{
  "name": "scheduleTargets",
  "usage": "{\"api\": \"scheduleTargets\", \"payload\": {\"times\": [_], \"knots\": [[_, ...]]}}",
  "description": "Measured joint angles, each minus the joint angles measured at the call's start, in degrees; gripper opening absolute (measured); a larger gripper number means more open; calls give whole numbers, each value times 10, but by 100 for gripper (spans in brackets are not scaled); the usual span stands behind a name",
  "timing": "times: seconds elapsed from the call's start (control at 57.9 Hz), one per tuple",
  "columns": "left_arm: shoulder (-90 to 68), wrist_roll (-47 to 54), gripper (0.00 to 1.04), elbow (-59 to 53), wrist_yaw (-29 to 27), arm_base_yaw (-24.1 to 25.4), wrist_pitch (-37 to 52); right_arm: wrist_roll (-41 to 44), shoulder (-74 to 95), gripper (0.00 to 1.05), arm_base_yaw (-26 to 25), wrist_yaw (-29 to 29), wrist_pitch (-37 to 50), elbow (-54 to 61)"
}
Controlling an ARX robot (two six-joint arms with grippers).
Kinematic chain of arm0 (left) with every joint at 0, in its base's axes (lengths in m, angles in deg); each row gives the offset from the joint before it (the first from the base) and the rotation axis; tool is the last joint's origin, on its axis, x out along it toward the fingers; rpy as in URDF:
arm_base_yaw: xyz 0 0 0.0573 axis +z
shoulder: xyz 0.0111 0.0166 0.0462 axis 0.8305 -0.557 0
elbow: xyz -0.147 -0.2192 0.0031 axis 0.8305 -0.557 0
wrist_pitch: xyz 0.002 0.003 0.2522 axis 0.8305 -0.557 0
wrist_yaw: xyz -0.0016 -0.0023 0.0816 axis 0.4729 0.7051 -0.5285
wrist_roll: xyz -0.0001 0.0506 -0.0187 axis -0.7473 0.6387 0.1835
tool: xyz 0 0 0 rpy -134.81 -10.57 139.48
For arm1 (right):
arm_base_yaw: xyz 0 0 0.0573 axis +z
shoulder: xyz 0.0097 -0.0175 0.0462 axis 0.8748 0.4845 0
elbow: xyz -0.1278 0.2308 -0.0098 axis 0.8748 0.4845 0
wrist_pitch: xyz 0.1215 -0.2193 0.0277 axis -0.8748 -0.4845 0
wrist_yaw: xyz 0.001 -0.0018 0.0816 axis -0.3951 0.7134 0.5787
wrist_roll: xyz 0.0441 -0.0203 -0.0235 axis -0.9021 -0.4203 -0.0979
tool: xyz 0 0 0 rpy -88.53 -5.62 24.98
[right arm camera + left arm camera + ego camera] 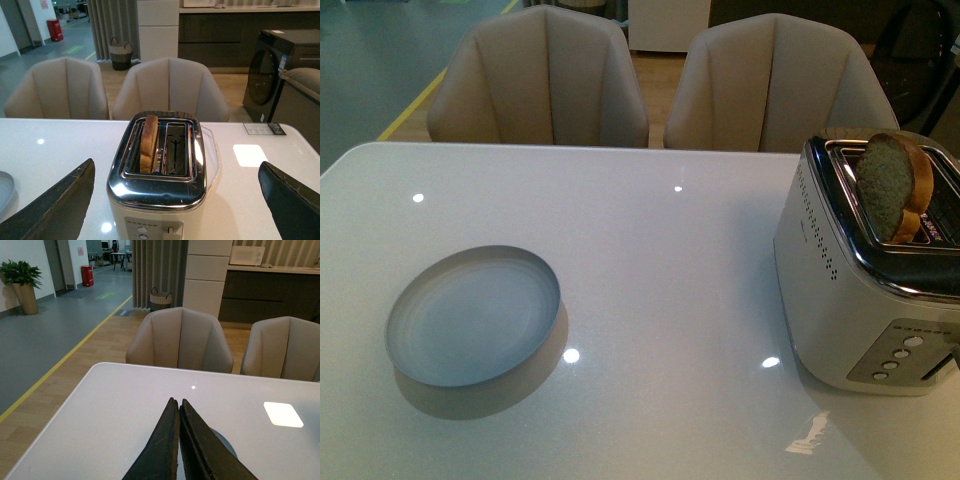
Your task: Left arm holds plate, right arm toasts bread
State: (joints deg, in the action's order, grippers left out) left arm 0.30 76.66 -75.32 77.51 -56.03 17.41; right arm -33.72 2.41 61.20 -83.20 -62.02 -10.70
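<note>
The right gripper (175,200) is hovering level with the tabletop, its two dark fingers (55,207) spread wide apart and holding nothing. It is pointing straight at the control end of a cream and chrome toaster (157,180), which is sitting between the two fingers in the right wrist view without touching either.

The slice of bread (148,142) is standing upright in one of the toaster's two top slots, its rounded crust sticking up above the chrome; the slot beside it is showing only bare metal.

The left gripper (178,450) is pointing forward over the white table (650,250), its black angular fingers pressed together with nothing between them. Just beyond and below its tips, a sliver of the pale blue-grey plate (225,442) is peeking out.

In the front view neither arm is showing. The plate (475,315) is lying flat on the table's left side, well apart from the toaster (860,280) on the right. Two beige chairs (540,85) are standing behind the table.
</note>
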Motion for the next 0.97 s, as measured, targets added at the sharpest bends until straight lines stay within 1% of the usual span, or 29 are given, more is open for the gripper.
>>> {"api": "scheduleTargets", "payload": {"times": [0.19, 0.225, 0.242, 0.311, 0.328, 0.38, 0.398, 0.536, 0.553, 0.691, 0.726, 0.761, 0.968], "knots": [[0, 0, 3, 0, 0, 0, 0, 0, 0, 96, 0, 0, 0, 0], [0, 0, 11, 0, 0, 0, 0, 0, 0, 96, 0, 0, 0, 0], [0, 0, 16, 0, 0, 0, 0, 0, 0, 96, 0, 0, 0, 0], [0, 0, 30, 0, 0, 0, 0, 0, 0, 96, 0, 0, 0, 0], [0, 0, 32, 0, 0, 0, 0, 0, 0, 96, 0, 0, 0, 0], [0, 0, 43, 0, 0, 0, 0, 0, 0, 96, 0, 0, 0, 0], [0, 0, 44, 0, 0, 0, 0, 0, 0, 96, 0, 0, 0, 0], [0, 0, 71, 0, 0, 0, 0, 0, 0, 96, 0, 0, 0, 0], [0, 0, 73, 0, 0, 0, 0, 0, 0, 96, 0, 0, 0, 0], [0, 0, 98, 0, 0, 0, 0, 0, 0, 96, 0, 0, 0, 0], [0, 1, 99, 0, 0, 0, 0, 0, 0, 96, 0, 0, 0, 0], [0, 1, 97, 0, 0, 0, 0, 0, 0, 96, 0, 0, 0, 0], [0, 1, 97, 0, 0, 0, 0, 0, 0, 96, 0, 0, 0, 0]]}}
